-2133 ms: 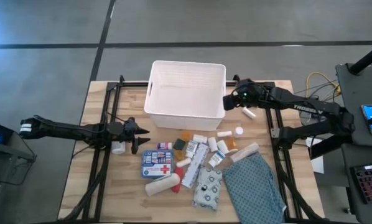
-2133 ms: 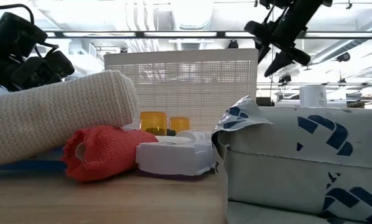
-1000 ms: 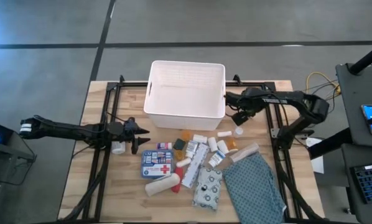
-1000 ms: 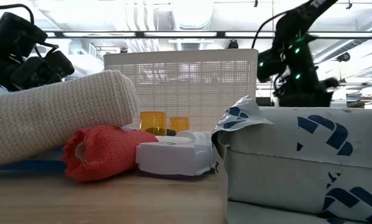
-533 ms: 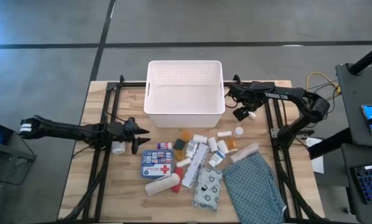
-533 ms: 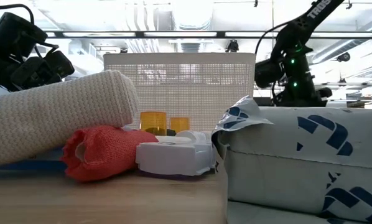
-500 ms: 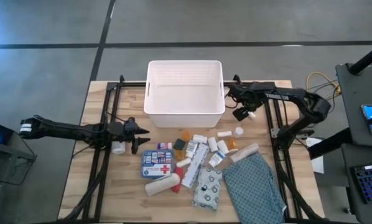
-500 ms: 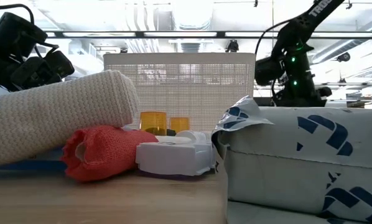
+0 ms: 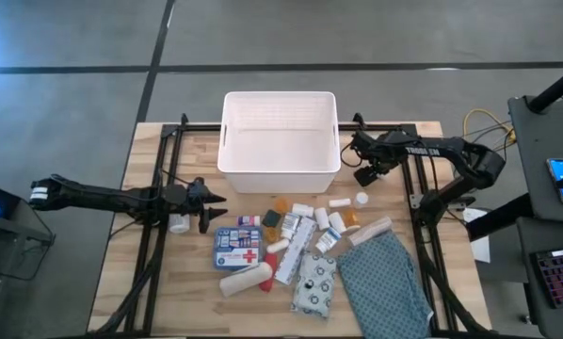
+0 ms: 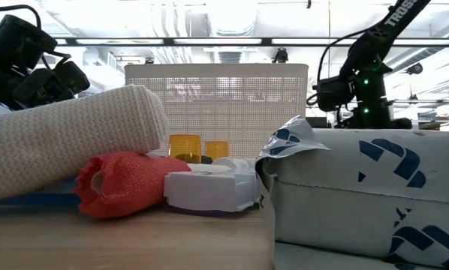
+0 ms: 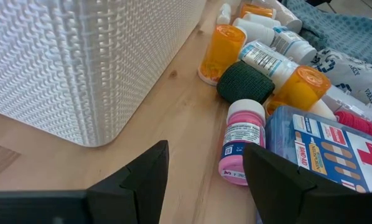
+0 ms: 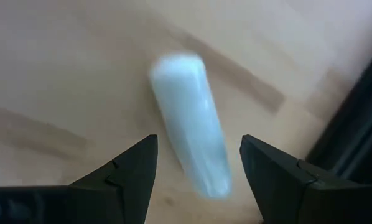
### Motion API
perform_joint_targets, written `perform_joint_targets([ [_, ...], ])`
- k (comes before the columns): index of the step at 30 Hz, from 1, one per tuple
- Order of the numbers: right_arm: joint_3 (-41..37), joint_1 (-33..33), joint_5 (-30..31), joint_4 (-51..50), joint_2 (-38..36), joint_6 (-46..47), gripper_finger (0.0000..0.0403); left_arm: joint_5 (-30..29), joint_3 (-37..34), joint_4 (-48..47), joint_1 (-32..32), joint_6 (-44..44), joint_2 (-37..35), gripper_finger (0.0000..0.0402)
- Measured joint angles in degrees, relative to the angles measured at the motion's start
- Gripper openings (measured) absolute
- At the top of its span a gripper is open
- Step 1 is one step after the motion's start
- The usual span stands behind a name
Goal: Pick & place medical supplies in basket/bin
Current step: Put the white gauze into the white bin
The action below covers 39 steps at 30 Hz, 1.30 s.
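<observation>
The white lattice basket (image 9: 280,132) stands at the table's far middle. Supplies lie in a heap (image 9: 291,240) near of it: the blue first-aid box (image 9: 238,249), pill bottles, orange vials, rolled bandages, white packets. My right gripper (image 9: 368,172) is open, low over the table just right of the basket. A white tube (image 12: 189,124) lies flat on the wood between its fingers, apart from them. My left gripper (image 9: 211,209) waits open, left of the heap. It points at a pink-capped bottle (image 11: 241,149) and the first-aid box (image 11: 323,149).
A teal patterned cloth (image 9: 385,282) covers the near right of the table. A white bottle (image 9: 178,223) lies by my left gripper. Black frame rails (image 9: 159,188) run along both sides. In the low view a beige bandage roll (image 10: 74,142) and a red one (image 10: 123,184) stand close to the camera.
The basket has slid a little toward the table's left edge. My right gripper has drawn away from the basket's right wall, a short way toward the right edge, and has come down low over the white tube.
</observation>
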Motion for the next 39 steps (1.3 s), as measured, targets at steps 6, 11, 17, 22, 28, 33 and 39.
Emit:
perform_joint_targets([
  [6, -0.8, -1.6, 1.0, 4.7, 0.8, -0.2, 0.0219, 0.0, 0.0, 0.0, 0.0, 0.0, 0.0, 0.0187],
  [11, -2.0, -2.6, -0.2, 5.1, 3.2, -0.3, 0.0202, 0.0, 0.0, 0.0, 0.0, 0.0, 0.0, 0.0187],
  [17, -1.7, -2.7, -2.9, 5.1, 3.0, 0.2, 0.0127, 0.0, 0.0, 0.0, 0.0, 0.0, 0.0, 0.0187],
  [22, 0.2, -2.7, -7.6, 2.5, 1.9, 0.4, 0.0051, 0.0, 0.0, 0.0, 0.0, 0.0, 0.0, 0.0187],
  [28, 2.1, -2.7, -6.1, -0.7, -4.7, 3.5, 0.0029, 0.0, 0.0, 0.0, 0.0, 0.0, 0.0, 0.0187],
  [33, 5.4, -2.2, -4.3, 0.0, -17.6, 8.5, 0.0031, 0.0, 0.0, 0.0, 0.0, 0.0, 0.0, 0.0187],
  [39, 10.7, 2.7, -4.5, 8.8, -31.5, 13.3, 0.0032, 0.0, 0.0, 0.0, 0.0, 0.0, 0.0, 0.0187],
])
